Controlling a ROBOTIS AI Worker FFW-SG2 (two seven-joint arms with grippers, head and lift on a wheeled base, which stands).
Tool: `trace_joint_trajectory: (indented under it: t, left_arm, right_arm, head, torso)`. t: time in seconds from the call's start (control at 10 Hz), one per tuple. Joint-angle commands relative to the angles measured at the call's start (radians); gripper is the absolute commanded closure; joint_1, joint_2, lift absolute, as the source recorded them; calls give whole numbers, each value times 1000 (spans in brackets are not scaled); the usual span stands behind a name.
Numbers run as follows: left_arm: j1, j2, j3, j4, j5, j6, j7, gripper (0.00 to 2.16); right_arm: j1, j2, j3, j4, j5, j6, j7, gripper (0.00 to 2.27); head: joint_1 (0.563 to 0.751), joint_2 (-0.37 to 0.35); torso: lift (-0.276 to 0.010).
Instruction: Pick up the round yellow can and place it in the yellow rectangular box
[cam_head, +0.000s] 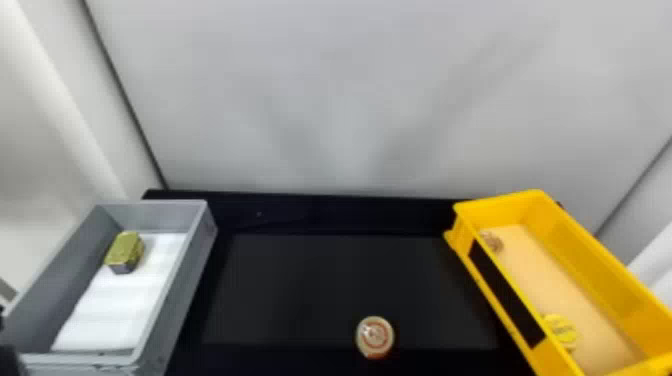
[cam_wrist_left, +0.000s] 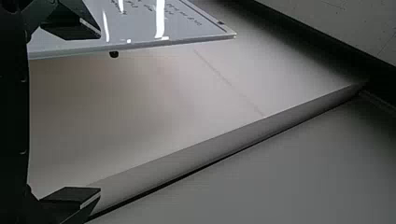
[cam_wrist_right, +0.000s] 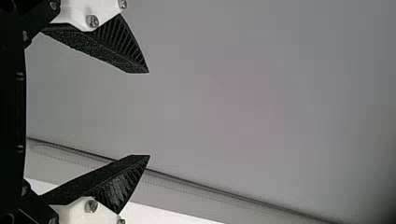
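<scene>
black surface (cam_head: 310, 290), and placing looks done

round yellow can (cam_head: 562, 330) sits inside the yellow rectangular box (cam_head: 590, 265), toward the robot's end. right pincer (cam_wrist_right: 149, 114) is wide and empty, left pincer (cam_wrist_left: 100, 113) too. i'd say the next move needs no grasp, just leave it be.

In the head view, the yellow box (cam_head: 600, 272) runs off the right and bottom edges; its near side wall covers part of the yellow can (cam_head: 562, 332) and of a brown thing (cam_head: 493, 242) too blurred to identify. The bottom edge crops the gray box (cam_head: 55, 285). The round tin's (cam_head: 375, 337) lid print is blurred. In the left wrist view, the top edge cuts the glossy panel (cam_wrist_left: 140, 32), its writing too small to read.
</scene>
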Motion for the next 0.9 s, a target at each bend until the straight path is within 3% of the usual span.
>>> trace_joint_trajectory:
  t: [0.0, 0.2, 0.4, 0.8]
  left_arm:
    - [-16, -3, -11, 22, 5, -5, -9, 98]
    - [-46, -3, -37, 59, 4, -14, -42, 98]
    - [-54, -3, -48, 63, 4, -14, -29, 96]
    - [-37, -3, -11, 54, 10, -14, -25, 96]
  right_arm:
    - [3, 1, 65, 2, 14, 12, -8, 163]
    - [0, 12, 125, 8, 28, -3, -35, 173]
    - [3, 14, 149, 29, 26, 2, -26, 176]
    - [15, 32, 220, 74, 56, 83, 152, 194]
  head:
    - [694, 14]
    - [694, 14]
    - [694, 14]
    - [694, 14]
  torso:
    - [-60]
    - [-60]
    - [-60]
    - [-60]
